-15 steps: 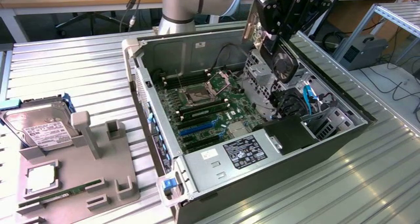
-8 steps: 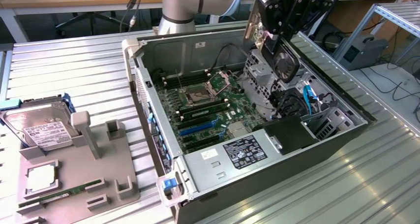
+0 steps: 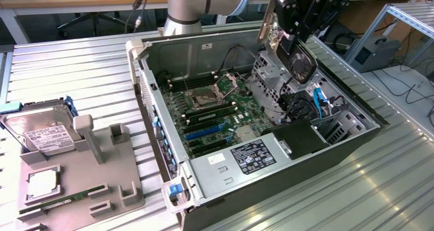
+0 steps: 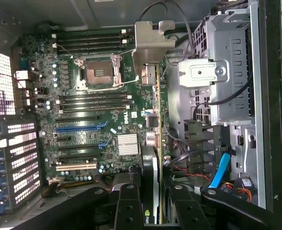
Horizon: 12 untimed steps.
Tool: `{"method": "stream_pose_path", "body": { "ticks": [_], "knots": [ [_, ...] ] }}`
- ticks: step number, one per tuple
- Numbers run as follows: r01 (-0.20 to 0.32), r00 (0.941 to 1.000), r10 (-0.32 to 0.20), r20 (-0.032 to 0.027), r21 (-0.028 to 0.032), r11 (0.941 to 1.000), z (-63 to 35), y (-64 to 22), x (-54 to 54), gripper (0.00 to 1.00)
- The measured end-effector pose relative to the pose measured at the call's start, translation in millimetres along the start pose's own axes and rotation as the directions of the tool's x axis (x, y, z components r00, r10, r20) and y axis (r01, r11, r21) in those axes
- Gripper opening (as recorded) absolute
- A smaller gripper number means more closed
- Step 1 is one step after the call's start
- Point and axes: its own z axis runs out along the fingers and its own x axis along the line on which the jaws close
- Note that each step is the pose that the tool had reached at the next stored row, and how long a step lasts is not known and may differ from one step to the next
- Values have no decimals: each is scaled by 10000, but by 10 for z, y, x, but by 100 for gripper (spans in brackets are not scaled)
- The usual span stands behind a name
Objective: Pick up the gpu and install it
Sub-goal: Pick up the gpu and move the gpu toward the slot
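Note:
My gripper [image 3: 306,12] is shut on the gpu [image 3: 297,58] and holds it in the air above the far right side of the open computer case [image 3: 224,190]. The card hangs edge-down over the drive cage [image 3: 271,73], clear of the motherboard [image 3: 217,109]. In the wrist view the gpu [image 4: 156,115] runs edge-on away from my gripper [image 4: 153,194]. Its pale metal bracket [image 4: 153,38] is at the far end, over the board near the processor socket [image 4: 100,72]. The dark fingers [image 4: 129,206] press on both faces of the card.
The case lies open on a ribbed metal table [image 3: 68,73]. Blue expansion slots [image 3: 207,131] sit in the middle of the motherboard, and a silver-grey power supply [image 3: 254,155] is at the near end. On the exterior view's left, a grey holder [image 3: 81,180] carries a hard drive [image 3: 40,132] and a memory stick [image 3: 64,199].

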Motion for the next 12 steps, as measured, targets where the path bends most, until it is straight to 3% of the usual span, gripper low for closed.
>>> {"method": "stream_pose_path", "body": {
  "ticks": [3, 8, 12],
  "knots": [
    [0, 10000, 0, 0, 0, 10000, 2, 11, -83, 27],
    [0, 10000, 0, 0, 1, 10000, 4, 45, -116, 27],
    [-1, 10000, 1, 0, 1, 10000, 7, 120, -134, 27]
  ]
}}
